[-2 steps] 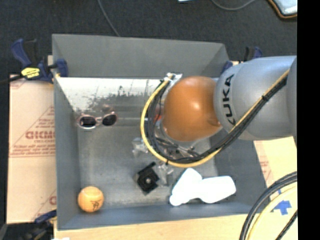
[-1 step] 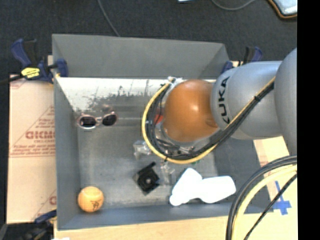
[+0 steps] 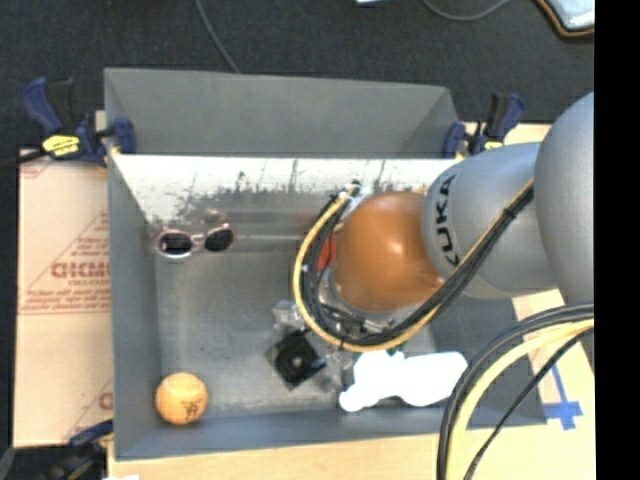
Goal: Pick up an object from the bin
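Down below, the grey metal bin [image 3: 130, 298] takes up most of the scene, its floor largely bare and its far wall scuffed and speckled. From the right the silver arm [image 3: 500, 228] reaches in over the rim, a thick body with black lettering on it, and it covers the right part of the bin. At its wrist sits a rounded orange cover [image 3: 385, 253], and yellow and black cables [image 3: 305, 258] loop round the cover's left and lower sides. Under that cover the gripper [image 3: 308, 336] hangs low over the middle of the bin's near half. The cover and cables hide so much of it that I cannot tell whether it is open or closed.

Next in size is a white, lumpy thing [image 3: 400, 380] lying against the near wall, just right of the gripper and partly under the arm. A pair of sunglasses [image 3: 195, 239] lies by the far wall on the left, well apart from the gripper. An orange ball [image 3: 181, 398] rests in the near left corner, close to both walls. Smallest is a small black thing [image 3: 295, 360] right beneath the gripper, near the white thing's left end. It looks like a loose object, though it may be a part of the gripper itself, and whether it is gripped I cannot tell.
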`<state>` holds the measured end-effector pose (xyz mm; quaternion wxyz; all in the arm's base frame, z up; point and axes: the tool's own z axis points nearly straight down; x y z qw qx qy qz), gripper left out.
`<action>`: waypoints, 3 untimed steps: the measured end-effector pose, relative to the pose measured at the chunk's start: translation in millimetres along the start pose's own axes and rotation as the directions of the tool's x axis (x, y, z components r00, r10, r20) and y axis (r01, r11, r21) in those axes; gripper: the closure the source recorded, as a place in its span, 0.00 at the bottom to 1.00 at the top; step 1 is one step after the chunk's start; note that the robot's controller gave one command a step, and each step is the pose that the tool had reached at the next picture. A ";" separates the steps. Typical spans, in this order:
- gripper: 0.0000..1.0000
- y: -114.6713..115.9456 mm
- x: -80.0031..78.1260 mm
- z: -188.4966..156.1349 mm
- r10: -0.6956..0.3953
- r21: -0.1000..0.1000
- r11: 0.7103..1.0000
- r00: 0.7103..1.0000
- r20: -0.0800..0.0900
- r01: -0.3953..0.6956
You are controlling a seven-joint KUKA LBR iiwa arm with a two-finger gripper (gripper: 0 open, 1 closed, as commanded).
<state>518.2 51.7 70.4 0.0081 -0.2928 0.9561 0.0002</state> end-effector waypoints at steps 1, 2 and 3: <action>1.00 -11.4 -6.9 -0.9 -0.022 0.001 1.000 1.000 0.003 0.022; 1.00 -11.4 -6.9 -1.1 -0.022 0.000 1.000 1.000 0.003 0.022; 1.00 -10.6 -5.4 -42.6 -0.020 -0.004 1.000 1.000 -0.004 0.020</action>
